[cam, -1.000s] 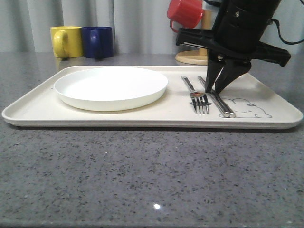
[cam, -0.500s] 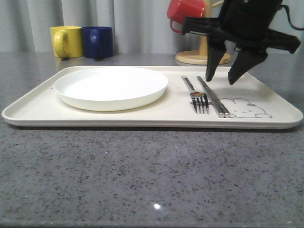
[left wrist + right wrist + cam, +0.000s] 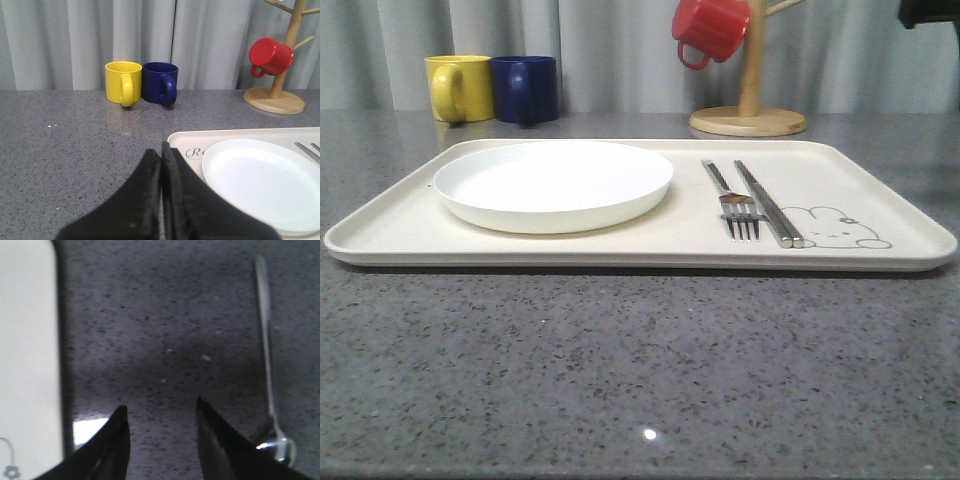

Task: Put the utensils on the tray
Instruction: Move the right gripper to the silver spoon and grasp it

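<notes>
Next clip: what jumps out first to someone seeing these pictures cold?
The big cream tray on the grey counter, with the white plate on its left half and the fork and chopsticks side by side on its right. Then the red mug hanging on the wooden stand behind, and the spoon lying on the counter off the tray.

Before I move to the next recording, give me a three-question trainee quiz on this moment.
1. True or false: the spoon lies on the tray.
2. Beside the fork lie: A) chopsticks, B) knife, C) ladle?
3. The left gripper is ____, the right gripper is ____.

Key: 1 false, it lies on the grey table; 2 A; 3 shut, open.
</notes>
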Robot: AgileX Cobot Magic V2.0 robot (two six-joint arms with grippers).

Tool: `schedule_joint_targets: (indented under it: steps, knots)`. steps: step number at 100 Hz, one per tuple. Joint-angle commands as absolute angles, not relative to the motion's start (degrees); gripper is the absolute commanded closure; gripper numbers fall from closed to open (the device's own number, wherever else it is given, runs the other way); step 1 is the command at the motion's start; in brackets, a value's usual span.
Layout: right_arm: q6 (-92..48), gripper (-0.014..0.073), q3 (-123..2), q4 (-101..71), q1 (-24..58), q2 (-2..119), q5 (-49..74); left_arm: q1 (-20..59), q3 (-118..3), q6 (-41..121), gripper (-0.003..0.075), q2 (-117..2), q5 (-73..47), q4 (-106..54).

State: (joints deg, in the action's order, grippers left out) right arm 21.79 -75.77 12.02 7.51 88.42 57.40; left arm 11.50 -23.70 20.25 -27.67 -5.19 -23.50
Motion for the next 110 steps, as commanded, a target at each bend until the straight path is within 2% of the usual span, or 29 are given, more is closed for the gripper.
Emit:
schedule_joint_targets:
  steps: [1,20,44,110]
  knots:
    - [18.0,0.0263,-77.2,12.0,3.4,85.8,56.5,11.8,-25.3,19.8,0.0738,-27.8,-1.2,-23.8]
    - [8.8,0.0263,-77.2,5.4,-5.3,86.5,56.0,11.8,-25.3,19.8,0.0738,-27.8,-1.2,-23.8]
    - [2.2,0.0263,-77.1,3.5,-11.1,89.8,55.6,11.8,-25.3,19.8,0.0738,-27.8,-1.2,-23.8]
    - [-0.8,0.0263,-77.1,0.4,-11.8,94.6,53.9,11.8,-25.3,19.8,0.0738,-27.8,-1.2,-23.8]
